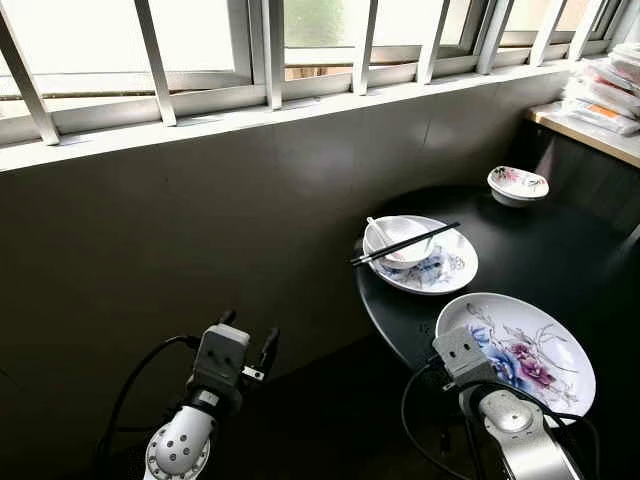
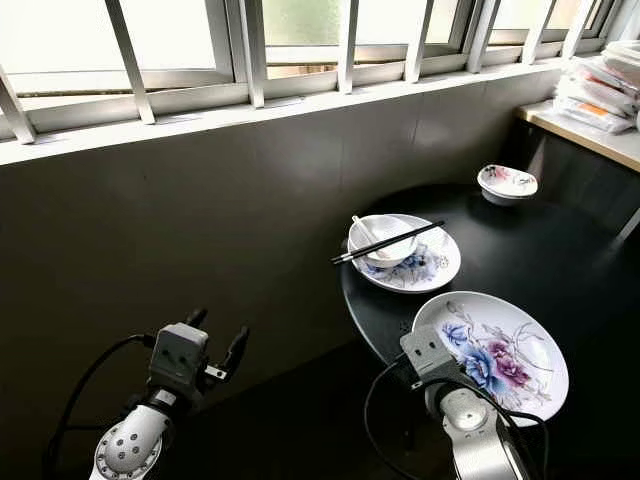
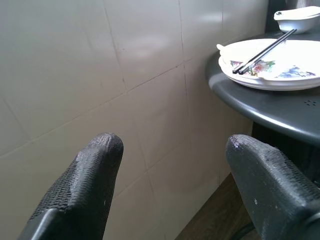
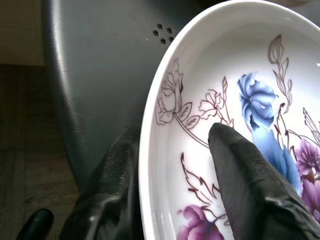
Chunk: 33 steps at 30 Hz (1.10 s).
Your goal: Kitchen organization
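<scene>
Right wrist view: plate (image 4: 240, 75) (cropped)

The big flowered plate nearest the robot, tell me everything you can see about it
The flowered plate is a wide, shallow, glossy white dish, ceramic by its look, printed with blue and purple blossoms on thin brown stems. It holds no food and sits level at the near edge of the dark round table. The right gripper straddles its rim, one finger inside the dish and one outside beneath the edge.

barred window (image 1: 200, 40), tiled wall (image 1: 200, 200), stacked packets (image 1: 605, 90)
</scene>
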{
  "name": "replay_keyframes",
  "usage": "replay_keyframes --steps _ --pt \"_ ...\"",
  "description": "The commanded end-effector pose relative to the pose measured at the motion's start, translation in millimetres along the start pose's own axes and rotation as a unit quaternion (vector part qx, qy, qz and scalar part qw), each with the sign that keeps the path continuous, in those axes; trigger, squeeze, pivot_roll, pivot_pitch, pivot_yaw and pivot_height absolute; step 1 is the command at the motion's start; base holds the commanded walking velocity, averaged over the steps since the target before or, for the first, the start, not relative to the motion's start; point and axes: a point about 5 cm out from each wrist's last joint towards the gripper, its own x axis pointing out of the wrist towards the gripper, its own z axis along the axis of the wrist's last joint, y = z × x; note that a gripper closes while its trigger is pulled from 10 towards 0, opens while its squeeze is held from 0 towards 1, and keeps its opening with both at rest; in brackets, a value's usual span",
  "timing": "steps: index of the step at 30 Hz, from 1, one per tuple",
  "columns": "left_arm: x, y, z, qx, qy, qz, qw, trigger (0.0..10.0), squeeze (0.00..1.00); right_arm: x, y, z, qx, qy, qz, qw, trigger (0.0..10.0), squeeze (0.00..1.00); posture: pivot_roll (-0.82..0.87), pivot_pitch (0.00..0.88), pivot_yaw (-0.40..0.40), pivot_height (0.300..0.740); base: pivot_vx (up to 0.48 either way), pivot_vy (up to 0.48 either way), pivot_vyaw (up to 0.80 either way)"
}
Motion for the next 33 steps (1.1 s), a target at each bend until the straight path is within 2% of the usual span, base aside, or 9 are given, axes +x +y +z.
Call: replay_keyframes --steps 1,16,23,24,25,26,29,30,33 --pt "-0.2 -1.4 0 -0.001 0.004 -0.002 1.000 10.0 0.00 -0.9 -5.3 -2 0.009 0.012 -0.017 1.000 0.0 0.00 0.02 0.000 -0.053 0.740 0.000 0.000 0.00" --pt "1.0 -1.3 -1 -0.005 0.008 0.000 1.000 10.0 0.00 -0.4 -5.9 -1 0.011 0.026 -0.033 0.999 0.0 0.00 0.02 0.000 -0.055 0.740 0.000 0.000 0.00" --pt "1.4 -0.3 -2 -0.009 0.011 0.003 1.000 10.0 0.00 -1.3 -10.9 4 -0.001 0.012 -0.073 0.997 0.0 0.00 0.02 0.000 -0.055 0.740 0.000 0.000 0.00" --pt "1.4 -0.2 -2 -0.010 0.011 0.003 1.000 10.0 0.00 -2.4 -16.5 9 -0.006 -0.005 -0.097 0.995 0.0 0.00 0.02 0.000 -0.055 0.740 0.000 0.000 0.00" --pt "1.4 -0.2 -2 -0.010 0.011 0.003 1.000 10.0 0.00 -2.4 -16.5 9 -0.006 -0.005 -0.097 0.995 0.0 0.00 0.02 0.000 -0.055 0.740 0.000 0.000 0.00" --pt "1.4 0.1 -2 -0.010 0.012 0.004 1.000 10.0 0.00 -5.0 -25.6 20 -0.028 -0.038 -0.132 0.990 0.0 0.00 0.02 0.000 -0.055 0.740 0.000 0.000 0.00" --pt "1.5 0.4 -2 -0.011 0.012 0.004 1.000 10.0 0.00 -8.5 -37.8 34 -0.057 -0.077 -0.178 0.979 0.0 0.00 0.02 0.000 -0.055 0.740 0.000 0.000 0.00" --pt "1.6 0.6 -3 -0.011 0.012 0.005 1.000 10.0 0.00 -11.4 -45.6 45 -0.070 -0.107 -0.206 0.970 0.0 0.00 0.02 0.000 -0.055 0.740 0.000 0.000 0.00" --pt "1.6 0.8 -3 -0.013 0.012 0.006 1.000 10.0 0.00 -18.4 -49.2 64 -0.103 -0.170 -0.232 0.952 0.0 0.00 0.02 0.000 -0.057 0.740 0.000 0.000 0.00"
